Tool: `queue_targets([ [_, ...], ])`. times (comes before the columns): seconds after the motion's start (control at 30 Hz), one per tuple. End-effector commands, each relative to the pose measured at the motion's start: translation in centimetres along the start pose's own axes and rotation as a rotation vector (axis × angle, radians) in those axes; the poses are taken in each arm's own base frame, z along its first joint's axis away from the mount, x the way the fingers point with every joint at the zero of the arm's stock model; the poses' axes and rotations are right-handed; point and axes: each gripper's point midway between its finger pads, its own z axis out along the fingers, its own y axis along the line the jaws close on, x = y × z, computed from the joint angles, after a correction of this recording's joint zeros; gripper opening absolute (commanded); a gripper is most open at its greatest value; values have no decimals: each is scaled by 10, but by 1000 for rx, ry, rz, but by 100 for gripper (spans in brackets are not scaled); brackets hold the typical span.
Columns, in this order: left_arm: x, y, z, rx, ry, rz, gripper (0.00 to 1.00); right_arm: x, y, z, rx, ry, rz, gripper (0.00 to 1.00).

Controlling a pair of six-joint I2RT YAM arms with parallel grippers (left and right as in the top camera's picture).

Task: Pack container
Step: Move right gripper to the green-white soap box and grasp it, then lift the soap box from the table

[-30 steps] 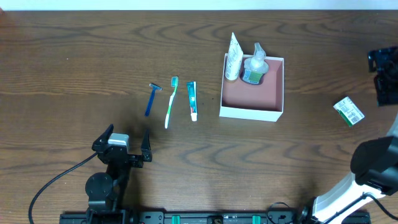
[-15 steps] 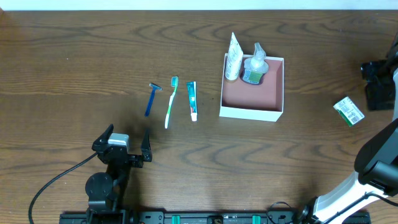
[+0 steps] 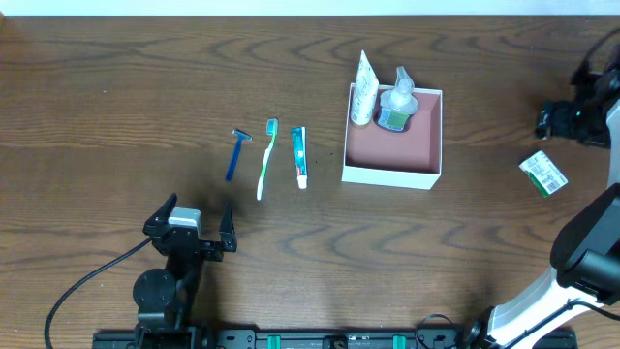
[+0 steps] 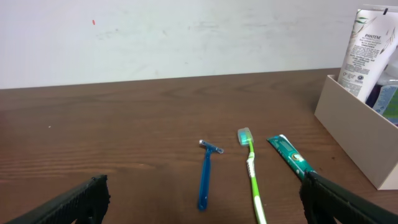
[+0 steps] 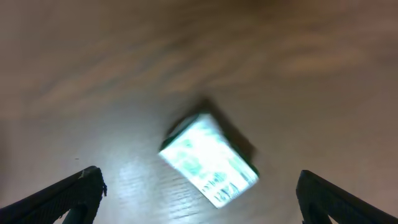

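The container (image 3: 387, 176) is a square white box with a pink inside, right of the table's middle. A white tube (image 3: 364, 89) and a clear pump bottle (image 3: 396, 105) stand in its far part. Left of it lie a blue razor (image 3: 237, 153), a green toothbrush (image 3: 265, 160) and a small teal toothpaste tube (image 3: 299, 155). My left gripper (image 3: 197, 215) rests open near the front edge, facing the razor (image 4: 205, 171) and the toothbrush (image 4: 252, 168). A small green-and-white box (image 3: 542, 173) lies at the right. My right gripper (image 3: 567, 121) hovers open above the box (image 5: 208, 158), blurred.
The container's white wall (image 4: 354, 134) rises at the right edge of the left wrist view, with the white tube (image 4: 367, 46) above it. A black cable (image 3: 82, 286) runs from the left gripper to the front left. Bare dark wood lies between the container and the small box.
My right gripper has swung in from the right edge, leftward towards the small green-and-white box. The left arm and all the toiletries have stayed still.
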Motion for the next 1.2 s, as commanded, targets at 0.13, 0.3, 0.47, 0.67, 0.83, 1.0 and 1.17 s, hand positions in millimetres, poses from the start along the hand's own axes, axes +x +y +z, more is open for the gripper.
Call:
queue_targets([
  [0.13, 15, 0, 2, 2, 35, -7, 98, 24, 9, 31, -75, 26, -489, 99],
  [0.3, 15, 0, 2, 2, 35, -7, 98, 35, -7, 39, -45, 42, -476, 99],
  [0.47, 15, 0, 2, 2, 35, -7, 98, 47, -14, 42, -59, 67, -470, 99],
  [0.67, 15, 0, 2, 2, 35, -7, 98, 65, -10, 54, -88, 97, -519, 99],
  [0.83, 15, 0, 2, 2, 35, -7, 98, 73, -5, 61, -110, 100, -564, 99],
  [1.0, 15, 0, 2, 2, 35, -7, 98, 69, -1, 63, -131, 63, -583, 99],
  [1.17, 15, 0, 2, 2, 35, -7, 98, 64, -5, 66, -111, 38, -582, 99],
])
